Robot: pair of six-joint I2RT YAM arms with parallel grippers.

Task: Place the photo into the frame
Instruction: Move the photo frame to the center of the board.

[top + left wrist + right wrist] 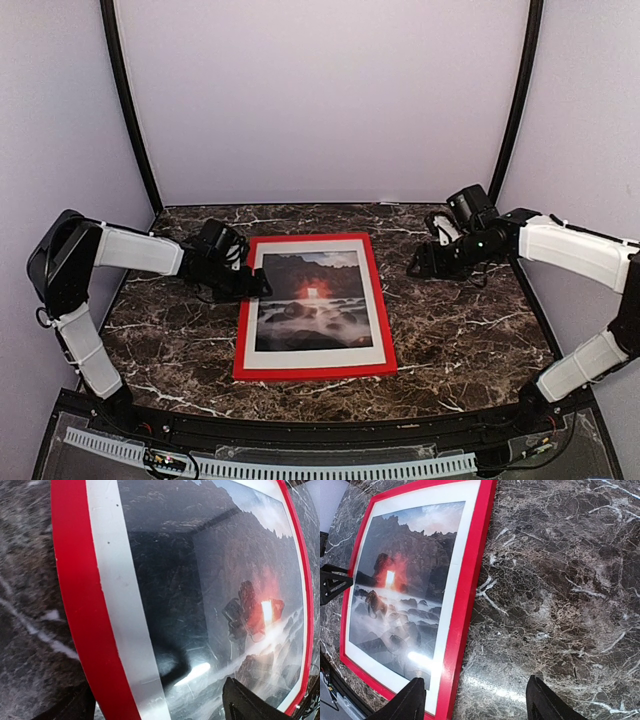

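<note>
The photo (pixel 310 310) lies in the red frame (pixel 314 372), flat at the middle of the table (pixel 460 330). The left gripper (pixel 252 284) gapes wide at the frame's left rail, empty; the right gripper (pixel 418 267), jaws apart and empty, hangs toward the table's right edge

The frame (pixel 313 374) lies flat in the middle of the worktop (pixel 460 320). The left claw (pixel 250 285) hangs over its left rail, blocking part of it. Bare marble right of the frame gives passage beneath the spread right claw (pixel 420 265), and the near strip is passable as well.
</note>
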